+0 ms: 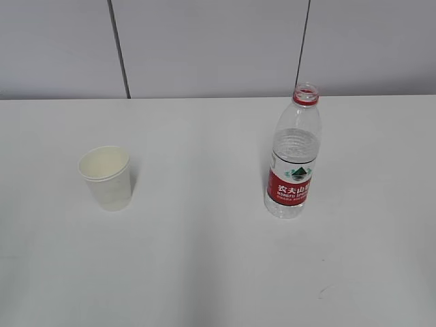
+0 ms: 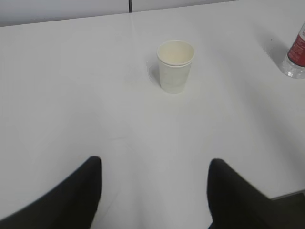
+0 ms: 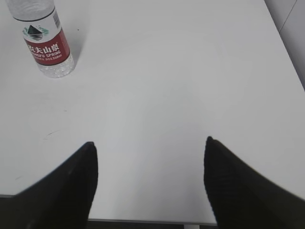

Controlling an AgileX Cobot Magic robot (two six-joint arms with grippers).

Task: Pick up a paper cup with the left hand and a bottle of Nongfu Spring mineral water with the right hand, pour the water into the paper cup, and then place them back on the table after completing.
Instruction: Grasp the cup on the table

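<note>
Two things sit on the table (image 1: 204,272): a paper cup (image 1: 106,177) on the left and a Nongfu Spring bottle (image 1: 293,153) on the right, well apart with bare white top between them. Both stand upright, long axis vertical. The cup's mouth faces up and looks empty inside. The bottle's neck points up too, no cap on it, just the red ring at the opening, red label facing the exterior camera. Water level is hard to read; the bottom part looks clear.

Left hand (image 2: 155,191) hovers well up over the near part of the table, its two dark fingers spread wide with nothing between them, cup straight ahead of the gap and a good way off. Right hand (image 3: 150,183) is the same deal, fingers splayed and holding nothing, with the bottle off toward the upper left of its view, not lined up with the gap.

Plenty of free room around both items. The table's far edge meets a grey panelled wall (image 1: 211,48) behind them, and the near edge shows under each wrist camera.
</note>
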